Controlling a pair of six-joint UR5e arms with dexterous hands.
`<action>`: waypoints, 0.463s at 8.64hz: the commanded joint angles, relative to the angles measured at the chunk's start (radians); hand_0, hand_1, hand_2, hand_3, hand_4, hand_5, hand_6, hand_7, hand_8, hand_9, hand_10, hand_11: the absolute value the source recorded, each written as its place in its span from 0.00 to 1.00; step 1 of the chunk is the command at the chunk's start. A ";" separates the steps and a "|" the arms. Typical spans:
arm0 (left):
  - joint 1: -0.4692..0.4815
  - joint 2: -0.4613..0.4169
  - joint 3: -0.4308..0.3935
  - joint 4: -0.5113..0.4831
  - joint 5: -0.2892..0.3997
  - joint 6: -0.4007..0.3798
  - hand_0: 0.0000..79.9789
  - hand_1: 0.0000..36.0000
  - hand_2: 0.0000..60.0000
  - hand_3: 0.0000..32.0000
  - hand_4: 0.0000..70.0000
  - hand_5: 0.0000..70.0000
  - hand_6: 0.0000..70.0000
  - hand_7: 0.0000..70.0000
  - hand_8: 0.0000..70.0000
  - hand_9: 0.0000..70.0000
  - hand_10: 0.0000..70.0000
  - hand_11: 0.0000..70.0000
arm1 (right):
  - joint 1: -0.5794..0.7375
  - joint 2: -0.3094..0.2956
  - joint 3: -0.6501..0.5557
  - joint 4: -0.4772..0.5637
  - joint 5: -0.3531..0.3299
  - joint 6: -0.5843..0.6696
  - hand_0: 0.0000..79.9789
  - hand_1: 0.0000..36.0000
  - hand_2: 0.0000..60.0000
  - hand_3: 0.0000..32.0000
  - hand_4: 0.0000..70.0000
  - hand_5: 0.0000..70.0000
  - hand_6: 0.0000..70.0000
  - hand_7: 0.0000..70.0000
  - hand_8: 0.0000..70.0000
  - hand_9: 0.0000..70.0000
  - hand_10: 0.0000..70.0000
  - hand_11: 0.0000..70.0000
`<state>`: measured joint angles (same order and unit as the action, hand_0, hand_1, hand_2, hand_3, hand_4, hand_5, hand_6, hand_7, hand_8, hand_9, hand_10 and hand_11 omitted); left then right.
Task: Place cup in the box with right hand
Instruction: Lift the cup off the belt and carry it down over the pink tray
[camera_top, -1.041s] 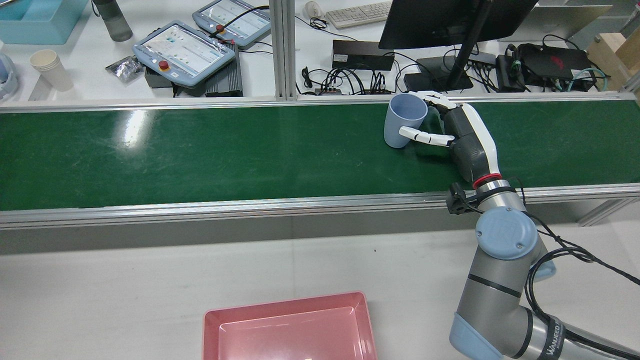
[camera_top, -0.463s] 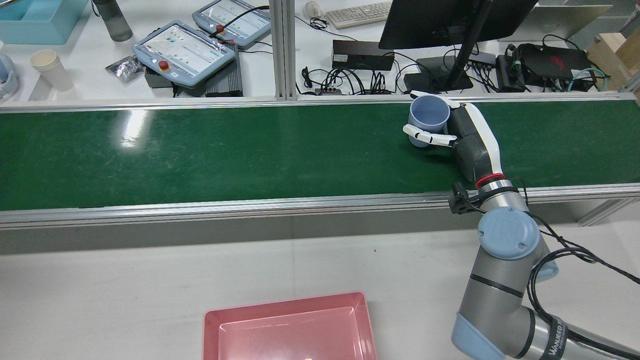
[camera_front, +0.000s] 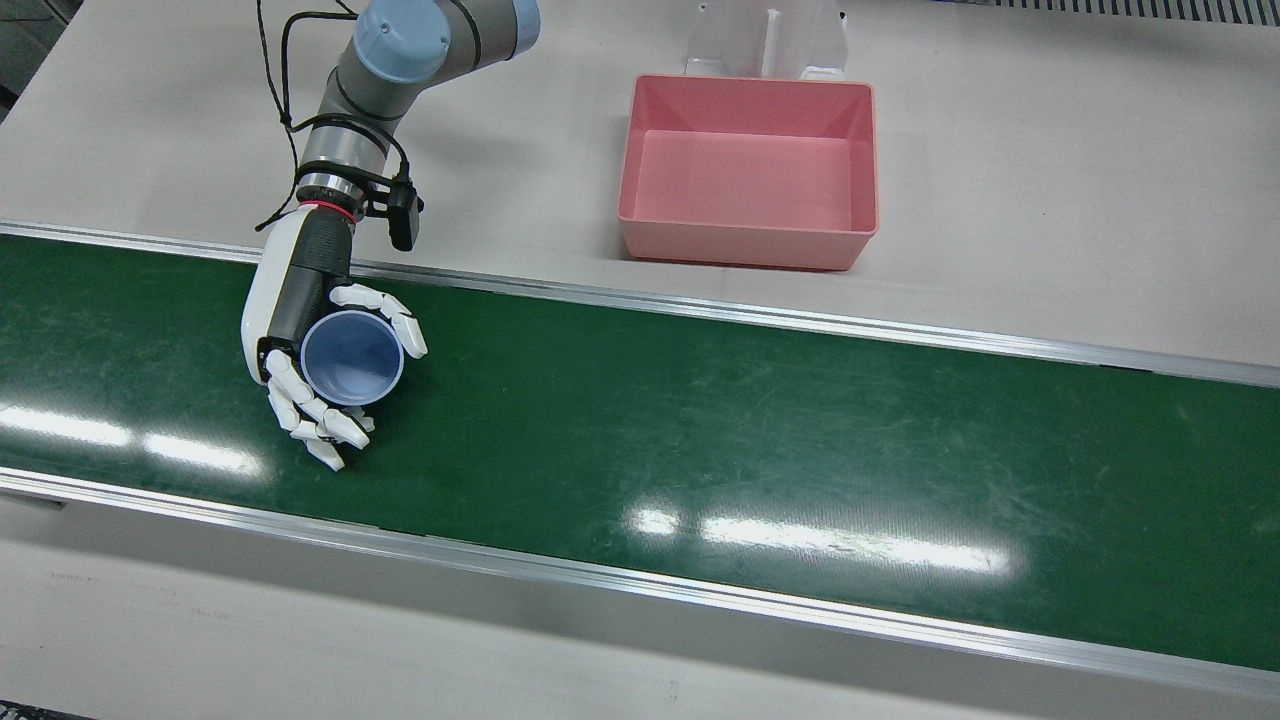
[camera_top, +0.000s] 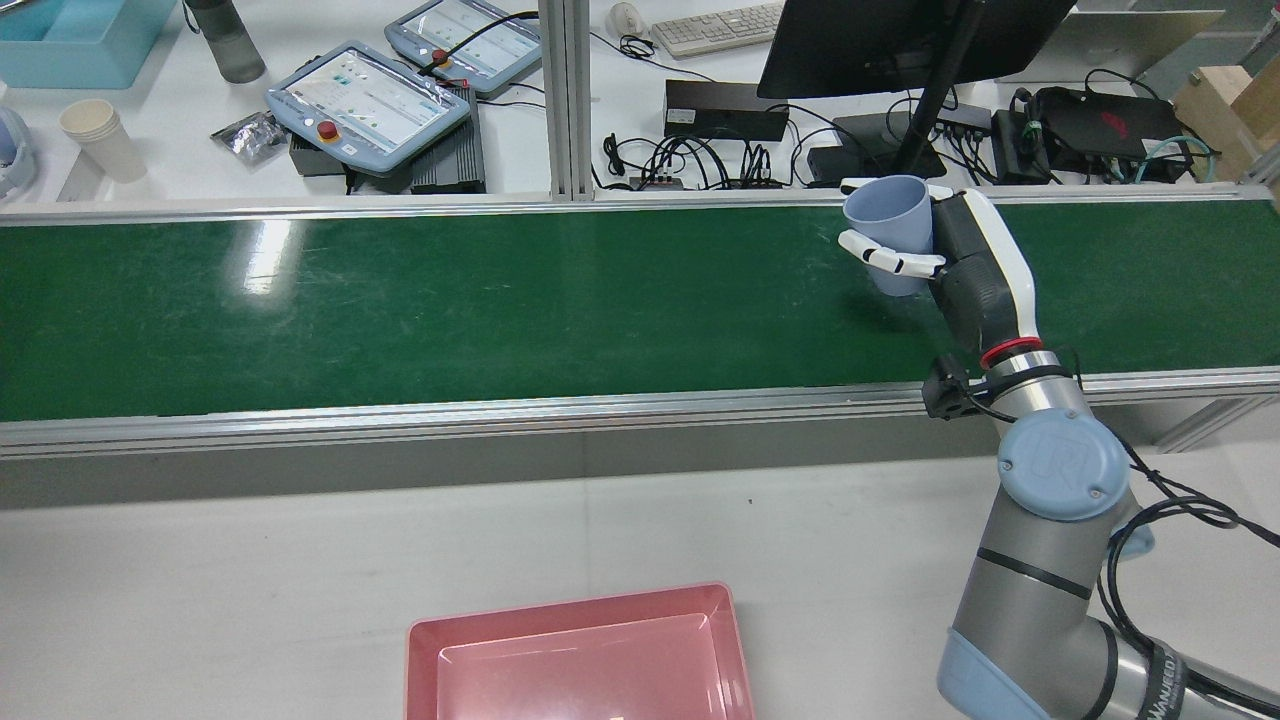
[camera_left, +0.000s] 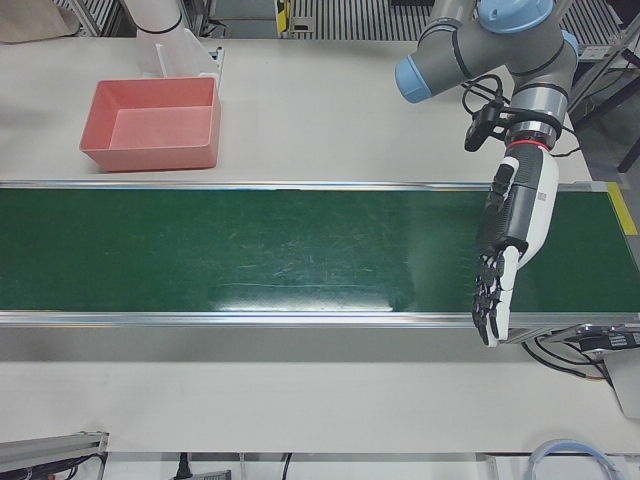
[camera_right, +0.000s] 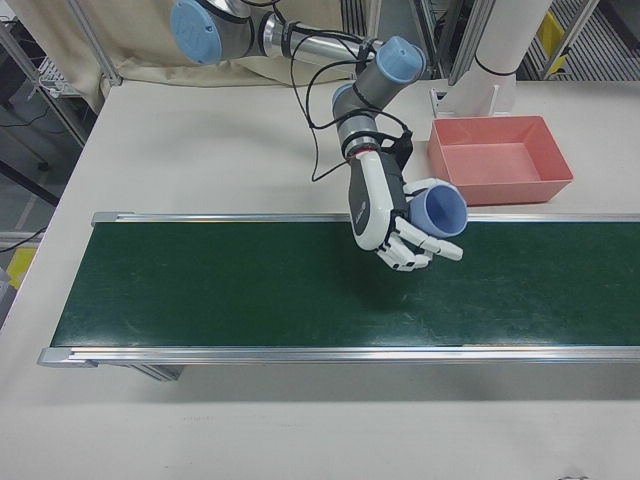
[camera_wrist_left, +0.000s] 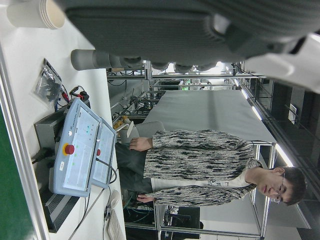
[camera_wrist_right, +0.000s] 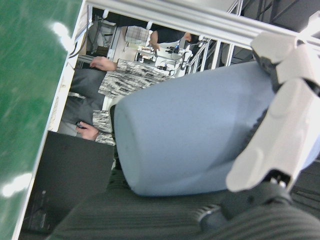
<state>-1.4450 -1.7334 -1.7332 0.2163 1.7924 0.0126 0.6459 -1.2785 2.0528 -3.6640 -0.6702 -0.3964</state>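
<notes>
Cup (camera_top: 893, 232) — upright in right hand (camera_top: 940, 255), above green belt (camera_top: 500, 300)

Belt (camera_front: 700, 440): green, glossy, throwing back lamp glare, finely scuffed. Side rails (camera_front: 760, 318): bare brushed metal. Bench (camera_front: 1050, 150): pale, matt, smooth. Box (camera_front: 748, 243): pink plastic, smooth, slight sheen. Cup (camera_front: 352, 357): light blue plastic, matt, smooth. Right hand (camera_front: 310, 345): glossy white plastic shells over dark ribbed matt covering. Left hand (camera_left: 505, 250): same finishes.
</notes>
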 joint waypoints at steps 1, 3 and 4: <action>0.000 0.000 0.001 0.000 -0.001 0.000 0.00 0.00 0.00 0.00 0.00 0.00 0.00 0.00 0.00 0.00 0.00 0.00 | -0.153 -0.015 0.293 0.005 -0.008 -0.210 0.46 0.64 1.00 0.00 1.00 0.14 0.56 1.00 0.80 1.00 0.59 0.82; 0.002 0.000 0.001 -0.002 -0.001 0.000 0.00 0.00 0.00 0.00 0.00 0.00 0.00 0.00 0.00 0.00 0.00 0.00 | -0.257 -0.010 0.322 0.010 -0.038 -0.239 0.27 0.51 1.00 0.00 1.00 0.14 0.58 1.00 0.88 1.00 0.67 0.93; 0.002 0.000 0.001 0.000 -0.001 0.000 0.00 0.00 0.00 0.00 0.00 0.00 0.00 0.00 0.00 0.00 0.00 0.00 | -0.271 -0.007 0.320 0.010 -0.137 -0.248 0.24 0.45 1.00 0.00 1.00 0.14 0.59 1.00 0.92 1.00 0.71 0.98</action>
<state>-1.4441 -1.7334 -1.7314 0.2153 1.7922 0.0123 0.4558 -1.2897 2.3435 -3.6567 -0.6878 -0.6074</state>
